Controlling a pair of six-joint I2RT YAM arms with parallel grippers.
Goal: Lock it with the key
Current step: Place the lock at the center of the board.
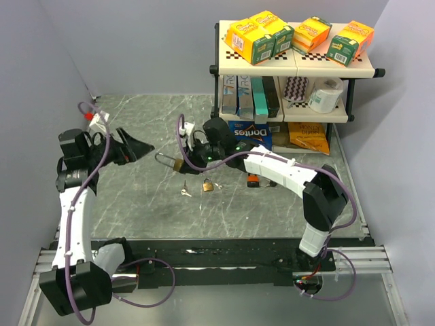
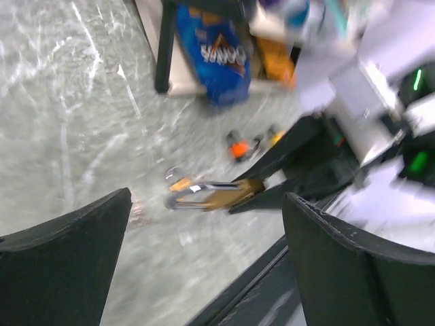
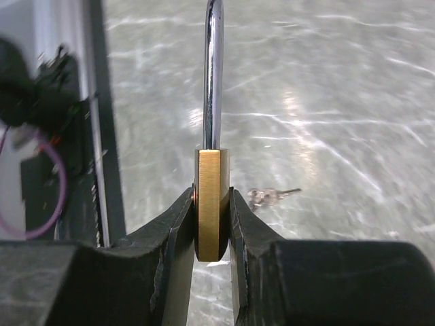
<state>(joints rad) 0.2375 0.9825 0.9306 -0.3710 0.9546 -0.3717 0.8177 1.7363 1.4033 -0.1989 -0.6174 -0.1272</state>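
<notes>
My right gripper is shut on the brass body of a long-shackle padlock and holds it above the table, shackle pointing left. In the right wrist view the brass body is clamped between the fingers, with the steel shackle pointing away. A small bunch of keys lies on the table near it and also shows in the right wrist view. My left gripper is open and empty, left of the padlock. Its blurred wrist view shows the padlock ahead of its wide-open fingers.
A second, small brass padlock lies beside the keys. An orange and black object lies under my right forearm. A three-level shelf with boxes, a Doritos bag and a paper roll stands at the back right.
</notes>
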